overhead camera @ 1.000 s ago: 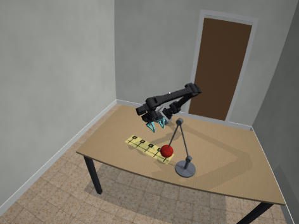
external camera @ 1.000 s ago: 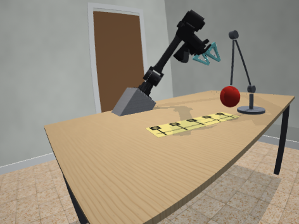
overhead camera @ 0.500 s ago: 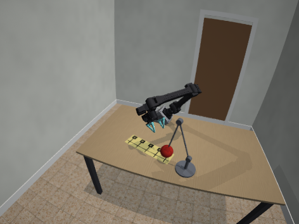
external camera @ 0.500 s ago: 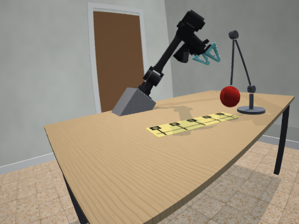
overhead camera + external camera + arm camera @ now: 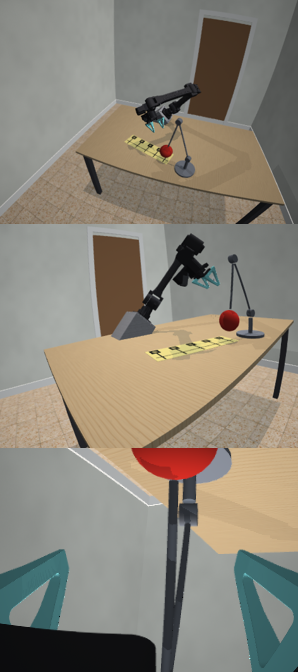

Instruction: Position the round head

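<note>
In the top view, a black six-joint arm [image 5: 172, 95] [image 5: 167, 277] reaches over a wooden workbench [image 5: 218, 152] [image 5: 126, 388]. Its gripper [image 5: 157, 125] [image 5: 214, 286] [image 5: 151, 559] stands wide open, with nothing between the turquoise fingers. The workshop lamp's round grey foot [image 5: 180, 171] [image 5: 250, 334] rests on the bench beside the near end of a yellow strip [image 5: 146, 148] [image 5: 186, 352], whose crossing lines run away from it. From the foot's short post, one thin rod rises to an elbow joint [image 5: 178, 121] [image 5: 233, 259], and a second rod slopes down from there to the red round head [image 5: 166, 150] [image 5: 229, 320] [image 5: 175, 460]. The head covers part of the strip's foot end in this view.

In the exterior view, the head hangs in the air, clear of the bench, on the strip side of the foot. The open fingers are raised well above the strip, apart from the lamp. The arm stands on a grey wedge-shaped base [image 5: 129, 326].

In the wrist view, the lamp's two dark rods [image 5: 171, 555] appear in the gap between the spread fingers, with the head at the top edge, partly cut off.
</note>
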`<move>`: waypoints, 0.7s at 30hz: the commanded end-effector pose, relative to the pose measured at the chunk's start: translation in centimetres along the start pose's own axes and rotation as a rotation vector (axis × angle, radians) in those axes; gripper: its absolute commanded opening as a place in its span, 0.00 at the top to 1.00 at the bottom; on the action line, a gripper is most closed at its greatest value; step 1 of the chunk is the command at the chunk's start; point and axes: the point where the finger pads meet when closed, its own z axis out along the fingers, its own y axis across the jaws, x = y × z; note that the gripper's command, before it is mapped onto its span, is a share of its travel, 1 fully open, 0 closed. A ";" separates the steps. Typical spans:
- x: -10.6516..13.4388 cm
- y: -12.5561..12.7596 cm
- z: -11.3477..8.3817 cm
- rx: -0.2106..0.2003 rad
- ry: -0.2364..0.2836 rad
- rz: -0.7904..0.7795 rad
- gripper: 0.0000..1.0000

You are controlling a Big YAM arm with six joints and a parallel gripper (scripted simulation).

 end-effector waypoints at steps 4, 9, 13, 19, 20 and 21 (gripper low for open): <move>0.8 0.3 -0.6 0.091 0.057 -0.053 0.00; 0.2 0.0 -0.3 0.116 0.070 -0.056 0.00; 0.6 0.2 -0.5 0.117 0.072 -0.061 0.00; 1.2 0.4 -0.9 0.119 0.075 -0.069 0.00; 1.3 0.5 -1.0 0.119 0.075 -0.070 0.00; 1.4 0.5 -1.0 0.119 0.076 -0.072 0.00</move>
